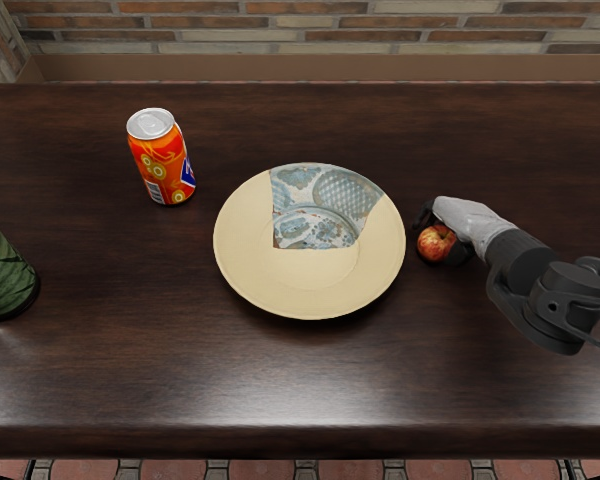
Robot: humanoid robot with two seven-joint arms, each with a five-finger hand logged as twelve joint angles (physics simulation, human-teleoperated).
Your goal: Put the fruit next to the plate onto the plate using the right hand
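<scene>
apple (436, 242) sits on desk (280, 385) right of centre, just beside plate (242, 272) rim. your right hand (466, 222) has fingers (422, 218) curled around it. judged light, firm, smooth-skinned: hold round its middle, evenly.

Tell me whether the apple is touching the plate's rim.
Apart. The head view shows a strip of dark table between the apple and the right rim of the plate.
</scene>
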